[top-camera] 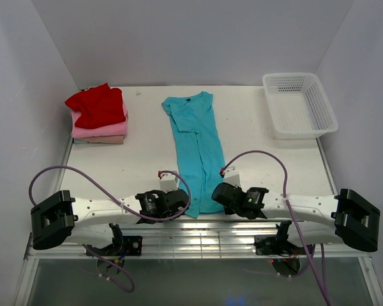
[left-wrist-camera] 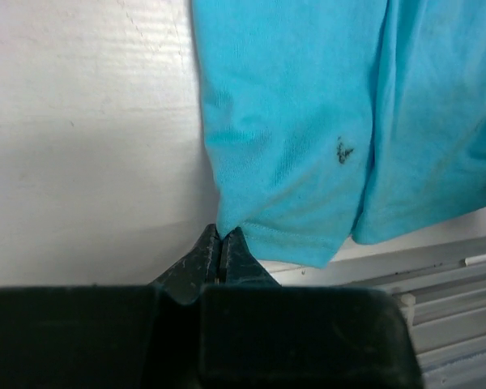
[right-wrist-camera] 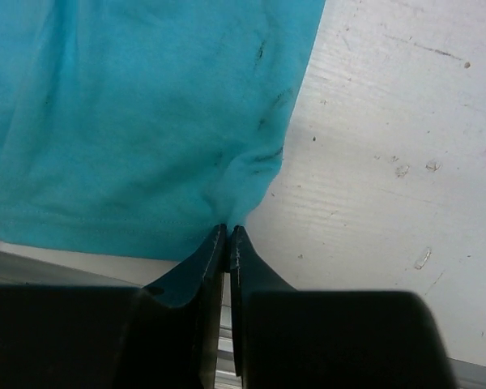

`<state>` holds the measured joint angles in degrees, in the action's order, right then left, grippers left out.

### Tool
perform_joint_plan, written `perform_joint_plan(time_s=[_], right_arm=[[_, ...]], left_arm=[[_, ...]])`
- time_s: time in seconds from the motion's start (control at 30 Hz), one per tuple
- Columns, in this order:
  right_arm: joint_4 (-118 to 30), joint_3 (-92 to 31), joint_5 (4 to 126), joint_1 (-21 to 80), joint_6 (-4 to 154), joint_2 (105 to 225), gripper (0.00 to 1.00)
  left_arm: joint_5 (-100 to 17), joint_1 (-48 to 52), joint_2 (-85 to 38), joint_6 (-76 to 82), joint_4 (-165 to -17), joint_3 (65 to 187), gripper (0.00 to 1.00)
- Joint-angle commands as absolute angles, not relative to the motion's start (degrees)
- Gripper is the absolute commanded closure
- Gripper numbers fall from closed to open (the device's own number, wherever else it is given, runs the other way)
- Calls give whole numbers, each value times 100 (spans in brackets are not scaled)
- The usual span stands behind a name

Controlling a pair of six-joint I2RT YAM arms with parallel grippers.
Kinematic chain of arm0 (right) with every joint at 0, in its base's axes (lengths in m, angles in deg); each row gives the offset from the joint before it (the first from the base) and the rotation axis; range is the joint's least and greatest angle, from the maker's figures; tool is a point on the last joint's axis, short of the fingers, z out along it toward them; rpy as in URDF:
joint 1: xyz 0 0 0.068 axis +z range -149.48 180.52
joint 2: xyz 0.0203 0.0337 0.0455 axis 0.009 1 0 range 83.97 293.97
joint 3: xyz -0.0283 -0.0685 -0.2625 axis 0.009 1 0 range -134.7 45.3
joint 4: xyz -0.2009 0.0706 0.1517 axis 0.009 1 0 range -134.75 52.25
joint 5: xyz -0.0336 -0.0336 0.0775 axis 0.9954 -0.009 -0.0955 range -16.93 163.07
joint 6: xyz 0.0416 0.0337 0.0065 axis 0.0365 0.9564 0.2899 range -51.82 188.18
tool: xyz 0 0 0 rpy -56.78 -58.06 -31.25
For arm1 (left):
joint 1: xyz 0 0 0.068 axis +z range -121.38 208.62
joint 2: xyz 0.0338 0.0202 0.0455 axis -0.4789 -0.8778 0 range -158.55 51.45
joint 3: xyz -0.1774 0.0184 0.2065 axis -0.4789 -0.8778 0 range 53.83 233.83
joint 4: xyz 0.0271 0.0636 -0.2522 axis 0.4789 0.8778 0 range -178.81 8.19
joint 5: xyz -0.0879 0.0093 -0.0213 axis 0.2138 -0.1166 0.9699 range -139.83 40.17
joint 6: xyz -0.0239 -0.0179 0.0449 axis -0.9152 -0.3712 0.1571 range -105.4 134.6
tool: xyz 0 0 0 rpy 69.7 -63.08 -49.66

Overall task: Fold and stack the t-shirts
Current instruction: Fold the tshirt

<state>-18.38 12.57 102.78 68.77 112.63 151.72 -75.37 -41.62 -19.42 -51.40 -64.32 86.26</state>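
on the table (top-camera: 262, 153), teal t-shirt (top-camera: 195, 143) lengthwise near-to-far, collar (top-camera: 193, 99) far, left jaws and right jaws clenched on hem corners

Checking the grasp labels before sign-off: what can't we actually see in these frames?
Wrist views: left gripper and right gripper shut on the hem of the teal t-shirt; fingers hide the bite depth. Collar and sleeves cut off at the top edge.
Top view: both grippers cover the near hem corners.
Top view: beige shirt shows only an edge under pink shirt and red shirt.
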Motion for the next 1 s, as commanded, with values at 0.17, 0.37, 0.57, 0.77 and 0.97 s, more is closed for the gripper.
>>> perform_joint_plan(time_s=[0.17,0.37,0.57,0.77,0.97], right_arm=[[-1847,-48,11287,6855,11178,16377,92],[-1838,-594,11499,6714,10993,16808,92],[-1908,-814,11570,6266,10616,16887,92],[-2461,-989,11482,5748,10062,17151,92],[-2945,-1358,11324,5308,9394,17678,92]], left_arm=[[-8613,-4170,-1860,-4385,-7044,9039,100],[-8560,-4161,-1948,-4209,-7563,9066,100],[-8719,-3916,-1658,-4025,-8028,9013,100],[-7956,-2879,-1639,-3603,-9241,8679,100],[-7226,-2052,-2236,-3322,-10015,8783,100]])
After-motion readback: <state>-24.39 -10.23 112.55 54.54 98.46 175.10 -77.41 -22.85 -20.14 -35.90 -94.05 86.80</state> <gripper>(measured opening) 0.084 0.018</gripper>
